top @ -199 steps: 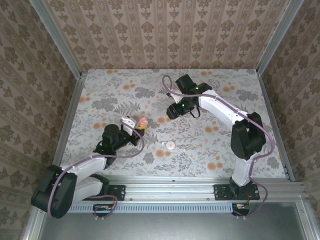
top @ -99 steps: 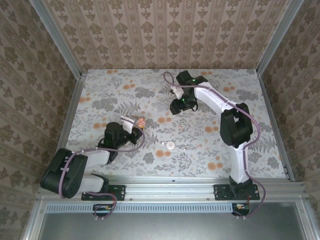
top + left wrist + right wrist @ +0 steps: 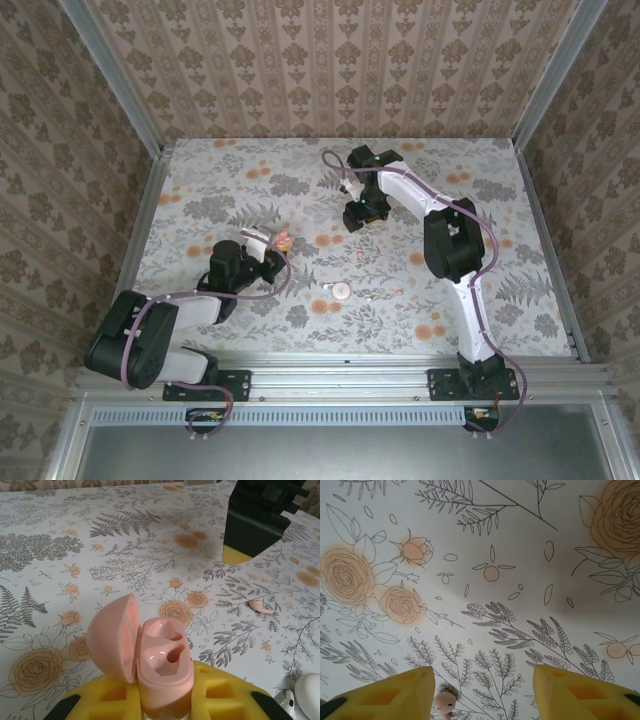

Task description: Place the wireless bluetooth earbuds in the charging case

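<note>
Movement over the last second: the right hand is still coming down over one earbud, lying on the worktop between its spread fingers, so pickup looks next. The left hand keeps pinching the charging case, lid open, wells empty.

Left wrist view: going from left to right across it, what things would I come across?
open pink case → small pink earbud lying loose → white rounded piece at the right edge
</note>
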Controlling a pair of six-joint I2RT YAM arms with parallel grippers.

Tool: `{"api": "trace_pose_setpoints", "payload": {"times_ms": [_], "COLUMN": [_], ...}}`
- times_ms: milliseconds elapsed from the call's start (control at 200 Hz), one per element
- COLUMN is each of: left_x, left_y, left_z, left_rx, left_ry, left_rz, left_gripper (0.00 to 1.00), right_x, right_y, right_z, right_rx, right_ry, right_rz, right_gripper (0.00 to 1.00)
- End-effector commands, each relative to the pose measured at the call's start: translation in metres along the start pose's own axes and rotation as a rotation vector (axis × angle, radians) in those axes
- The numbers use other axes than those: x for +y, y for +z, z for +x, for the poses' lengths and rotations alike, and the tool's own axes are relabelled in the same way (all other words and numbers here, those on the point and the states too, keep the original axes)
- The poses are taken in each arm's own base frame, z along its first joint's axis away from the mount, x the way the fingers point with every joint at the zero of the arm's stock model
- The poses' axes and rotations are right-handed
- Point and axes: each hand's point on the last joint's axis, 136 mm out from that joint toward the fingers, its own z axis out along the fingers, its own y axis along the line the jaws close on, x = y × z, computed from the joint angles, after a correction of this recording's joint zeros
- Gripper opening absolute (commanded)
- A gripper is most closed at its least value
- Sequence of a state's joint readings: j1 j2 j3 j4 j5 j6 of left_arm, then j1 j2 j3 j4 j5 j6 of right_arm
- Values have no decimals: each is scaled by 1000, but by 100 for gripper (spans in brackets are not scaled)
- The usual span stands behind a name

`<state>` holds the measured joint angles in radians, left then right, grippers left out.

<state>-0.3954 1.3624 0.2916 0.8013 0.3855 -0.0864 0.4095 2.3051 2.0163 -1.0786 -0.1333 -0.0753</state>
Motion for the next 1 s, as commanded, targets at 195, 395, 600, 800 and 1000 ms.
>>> {"api": "trace_pose_setpoints", "payload": {"times_ms": [195, 395, 600, 800, 1000], "left_x": [1, 2, 1, 1, -1], "left_y": [4, 3, 3, 3, 2], "left_z": [-13, -15, -14, -12, -11], "left_rx": [-32, -36, -30, -24, -27], "left_ry": [-2, -5, -6, 4, 1], "left_rz": [19, 16, 20, 19, 28], "left_gripper": [13, 13, 13, 13, 13], "right_x": [5, 17, 23, 27, 28], "right_y": [10, 12, 16, 22, 26], "right_z": [13, 29, 39, 42, 49], "right_rx": [98, 160, 192, 201, 227], "right_ry": [-31, -46, -43, -52, -54], "right_rz": [8, 12, 35, 39, 55], "right_gripper": [51, 49, 48, 48, 46]}}
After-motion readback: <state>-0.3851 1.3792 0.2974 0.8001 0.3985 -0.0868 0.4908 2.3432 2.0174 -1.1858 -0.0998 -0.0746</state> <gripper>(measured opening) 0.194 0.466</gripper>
